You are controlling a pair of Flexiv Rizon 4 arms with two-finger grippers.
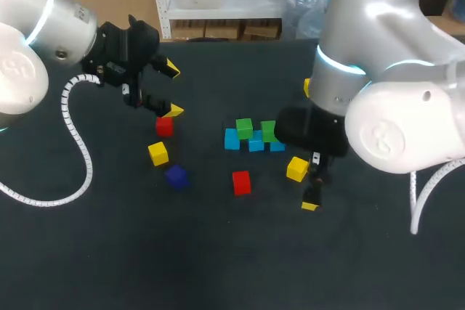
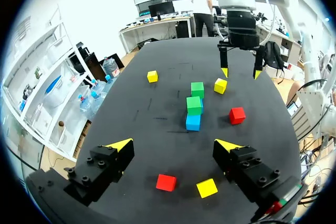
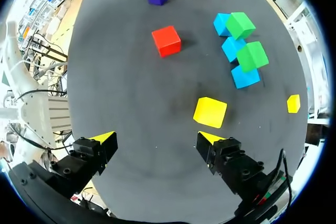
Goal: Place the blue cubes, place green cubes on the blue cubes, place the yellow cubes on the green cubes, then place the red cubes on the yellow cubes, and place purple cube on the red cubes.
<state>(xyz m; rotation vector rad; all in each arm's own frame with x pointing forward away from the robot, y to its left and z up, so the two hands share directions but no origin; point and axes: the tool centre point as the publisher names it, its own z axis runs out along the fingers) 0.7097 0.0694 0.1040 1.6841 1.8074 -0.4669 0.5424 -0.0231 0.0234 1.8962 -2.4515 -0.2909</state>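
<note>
Now L fingers (image 2: pixel 119 145) wide open, empty, near red cube (image 2: pixel 166 182) & yellow cube (image 2: pixel 207 188); R fingers (image 3: pixel 210 139) also wide open, empty, by second yellow cube (image 3: pixel 210 112).

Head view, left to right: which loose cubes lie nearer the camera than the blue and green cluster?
Left yellow cube → purple cube → near red cube → right yellow cube. The far red cube overlaps the left yellow cube sideways, so it is left out.
</note>
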